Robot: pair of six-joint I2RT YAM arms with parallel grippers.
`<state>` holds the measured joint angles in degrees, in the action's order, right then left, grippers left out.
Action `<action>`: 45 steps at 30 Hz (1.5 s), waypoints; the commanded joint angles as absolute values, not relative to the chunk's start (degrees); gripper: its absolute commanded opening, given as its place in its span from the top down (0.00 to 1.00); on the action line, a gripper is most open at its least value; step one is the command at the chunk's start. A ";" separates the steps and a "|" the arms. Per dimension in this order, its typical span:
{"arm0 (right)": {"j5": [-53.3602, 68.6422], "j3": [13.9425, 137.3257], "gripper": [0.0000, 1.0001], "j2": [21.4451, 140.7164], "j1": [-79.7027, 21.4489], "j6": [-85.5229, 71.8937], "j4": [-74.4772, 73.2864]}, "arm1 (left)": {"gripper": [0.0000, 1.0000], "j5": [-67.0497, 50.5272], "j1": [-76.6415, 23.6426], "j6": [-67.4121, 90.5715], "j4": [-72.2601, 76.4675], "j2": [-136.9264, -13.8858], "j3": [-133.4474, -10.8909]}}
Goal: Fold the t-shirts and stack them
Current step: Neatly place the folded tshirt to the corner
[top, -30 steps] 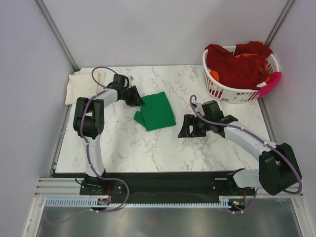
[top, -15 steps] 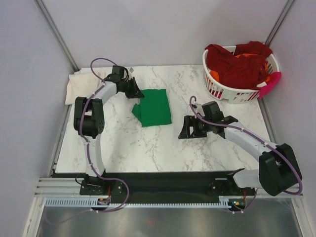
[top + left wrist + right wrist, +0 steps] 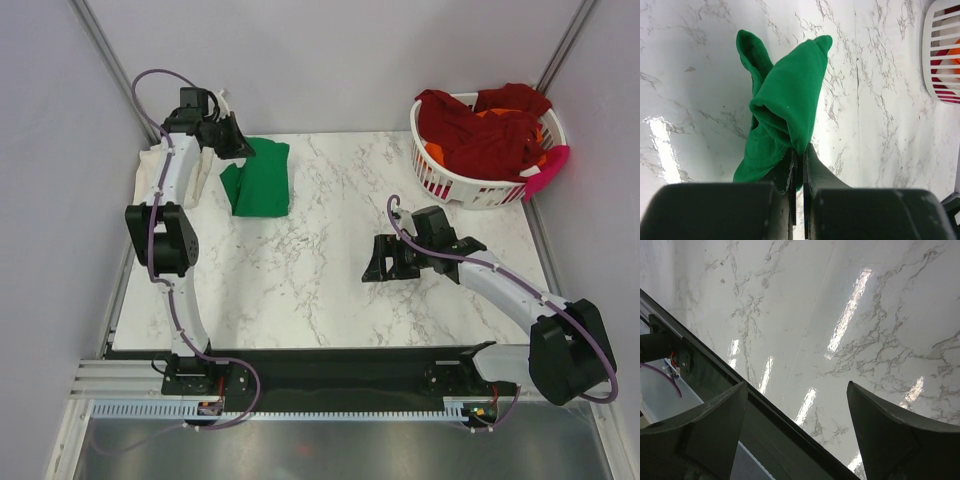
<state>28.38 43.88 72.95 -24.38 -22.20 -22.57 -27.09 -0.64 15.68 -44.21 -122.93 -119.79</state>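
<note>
At the far left of the table [image 3: 330, 300], the left gripper [image 3: 232, 143] is clamped on the green shirt [image 3: 262, 178], jaws pressed together with a fold of cloth pinched between them. Seen from the left wrist, the gripper [image 3: 799, 152] nips the near edge of the shirt [image 3: 785, 100] in the thin slit between its fingers [image 3: 790, 172]. The cloth bunches ahead of them in rolled folds, two rounded ends pointing away over the marble. From above, the shirt is a folded, roughly rectangular bundle held up above the table close to the far edge. A smaller flap sticks out on its left side. Just beside that flap, the cream shirt [image 3: 150, 180] lies folded flat at the far left corner, partly under the left arm [image 3: 170, 185].

Right of centre, the right gripper [image 3: 385, 262] hangs over bare marble, well apart from the green shirt, jaws spread wide and holding nothing. Its wrist view shows the two fingers [image 3: 715, 425] far apart, with only marble and the table's dark near edge between them.

At the far right corner stands the basket [image 3: 440, 182]. A red shirt [image 3: 480, 135] is heaped in it and drapes over the far rim. Orange cloth [image 3: 437, 153] shows beneath the red, and a pink cloth [image 3: 548, 170] hangs over the right rim
</note>
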 commanded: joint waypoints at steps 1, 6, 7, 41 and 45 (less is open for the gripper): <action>29.53 43.42 0.11 71.54 -24.52 -21.09 -21.53 | 0.98 -26.28 -0.27 11.25 -50.18 -125.15 -124.53; 29.71 42.80 0.11 71.10 -24.52 -21.27 -21.53 | 0.98 -25.04 3.77 10.37 -52.73 -127.96 -131.21; 29.79 42.54 0.11 71.10 -24.52 -21.27 -21.45 | 0.98 -26.53 4.56 10.63 -52.91 -128.40 -132.26; 29.71 41.84 0.09 77.96 -25.05 -21.53 -21.09 | 0.98 -24.35 25.31 23.65 -42.80 -138.60 -145.90; 29.27 41.84 0.09 78.66 -25.14 -21.53 -21.09 | 0.98 -18.73 25.84 21.54 -42.80 -140.18 -143.97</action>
